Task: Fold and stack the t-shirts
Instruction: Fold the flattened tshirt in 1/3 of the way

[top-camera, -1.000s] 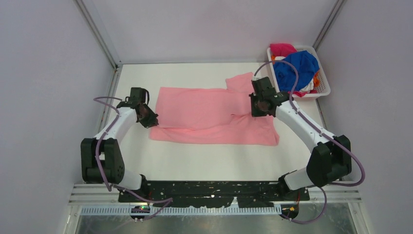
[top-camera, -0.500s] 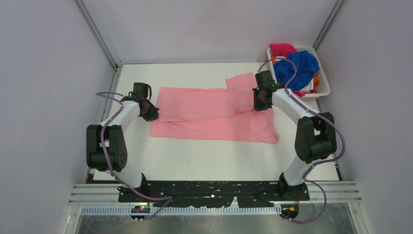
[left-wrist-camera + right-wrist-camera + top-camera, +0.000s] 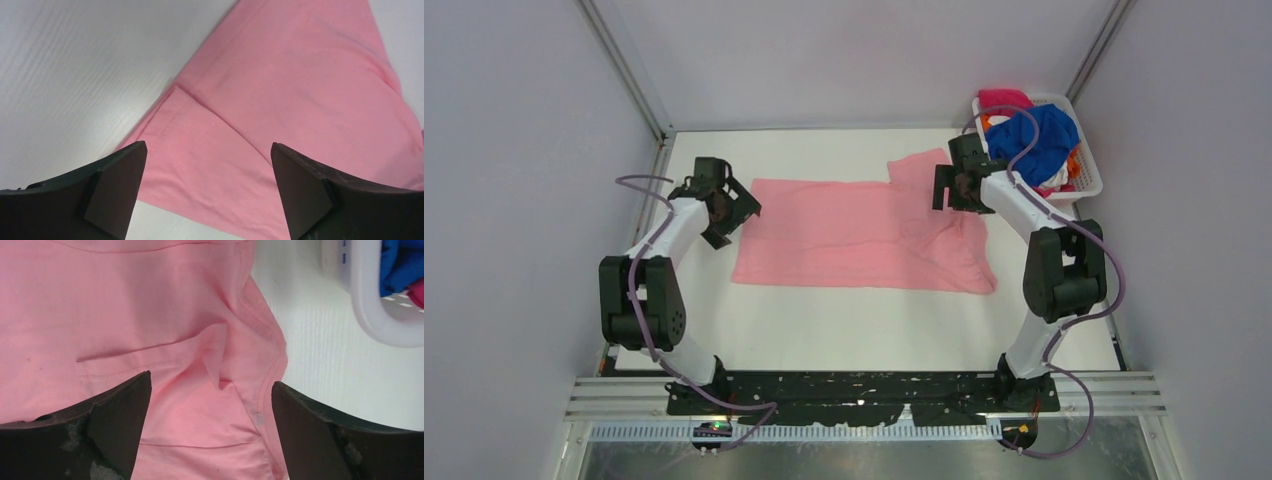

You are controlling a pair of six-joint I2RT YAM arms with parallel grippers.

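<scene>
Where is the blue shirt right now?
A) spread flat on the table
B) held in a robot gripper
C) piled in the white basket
C: the blue t-shirt sits heaped in the white mesh basket at the far right corner, while the one spread flat is the pink t-shirt.
</scene>
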